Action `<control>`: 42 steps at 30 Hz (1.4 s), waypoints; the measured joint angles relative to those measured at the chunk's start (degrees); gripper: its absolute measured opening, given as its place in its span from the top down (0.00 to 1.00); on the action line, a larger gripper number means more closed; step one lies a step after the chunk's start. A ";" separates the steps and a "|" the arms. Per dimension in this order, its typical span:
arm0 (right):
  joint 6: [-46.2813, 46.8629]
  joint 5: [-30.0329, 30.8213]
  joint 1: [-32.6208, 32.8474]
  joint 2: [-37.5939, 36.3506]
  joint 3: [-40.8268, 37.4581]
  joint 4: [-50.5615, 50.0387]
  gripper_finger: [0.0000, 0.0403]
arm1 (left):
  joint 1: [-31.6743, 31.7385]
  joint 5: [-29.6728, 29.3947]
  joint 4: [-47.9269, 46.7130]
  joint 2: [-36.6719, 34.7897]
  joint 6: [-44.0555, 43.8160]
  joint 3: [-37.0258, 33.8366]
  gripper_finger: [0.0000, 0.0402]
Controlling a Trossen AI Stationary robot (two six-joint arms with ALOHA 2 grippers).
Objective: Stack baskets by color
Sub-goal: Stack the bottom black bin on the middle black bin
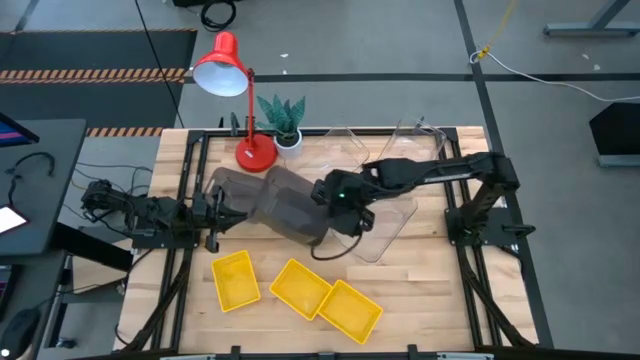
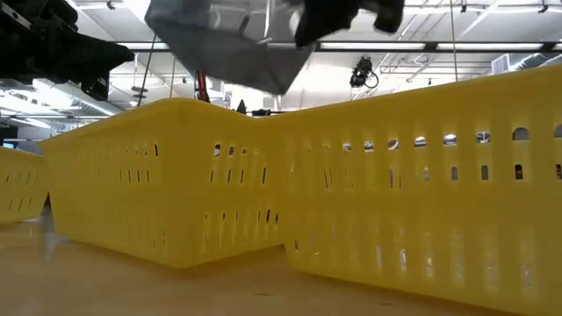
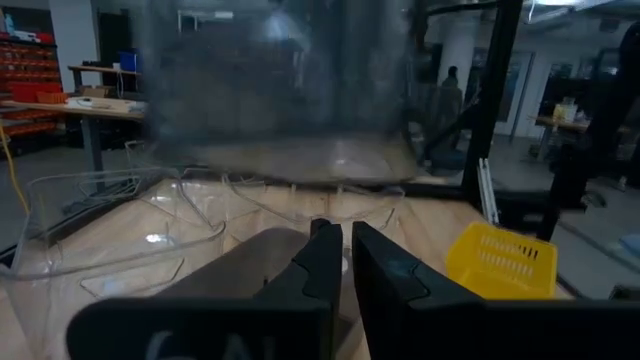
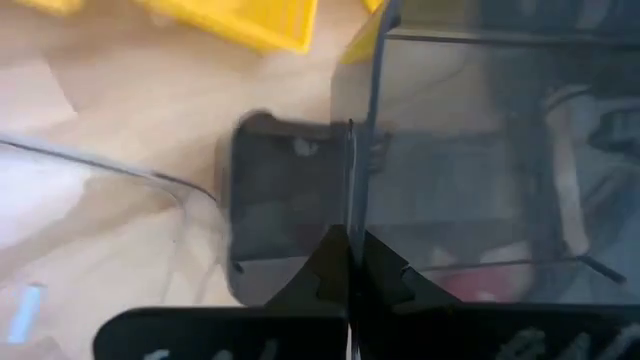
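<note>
Wooden table [image 1: 420, 290], right fingers [image 4: 349, 262] clamped on grey basket [image 1: 290, 207], left fingers [image 3: 340, 262] nearly closed, empty.

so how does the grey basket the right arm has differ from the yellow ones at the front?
The grey basket is pinched by its wall in the shut right gripper, lifted and tilted over the table's middle; the three yellow baskets rest flat on the wood at the table's front. The low view shows the grey one with plain smoky walls, the yellow ones with slotted walls. Both kinds are rectangular with rounded corners and open tops.
</note>
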 joint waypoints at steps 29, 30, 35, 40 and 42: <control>-3.78 -1.32 -3.83 9.40 0.00 -4.84 0.98 | -0.01 -0.01 -0.01 0.82 -0.03 -0.02 0.93; -3.30 -1.34 -3.83 9.40 0.00 -4.80 0.97 | -0.01 0.00 -0.01 0.82 -0.04 -0.02 0.93; 0.25 -1.72 -3.83 9.40 0.00 -4.85 0.89 | 0.00 0.00 -0.01 0.82 -0.04 -0.02 0.91; 0.49 -1.93 -3.27 9.40 0.00 -4.62 0.80 | -0.01 0.00 -0.02 0.82 -0.02 -0.02 0.91; 1.12 -0.93 -3.12 9.31 0.00 -4.33 0.78 | 0.00 0.00 -0.01 0.82 -0.04 -0.02 0.92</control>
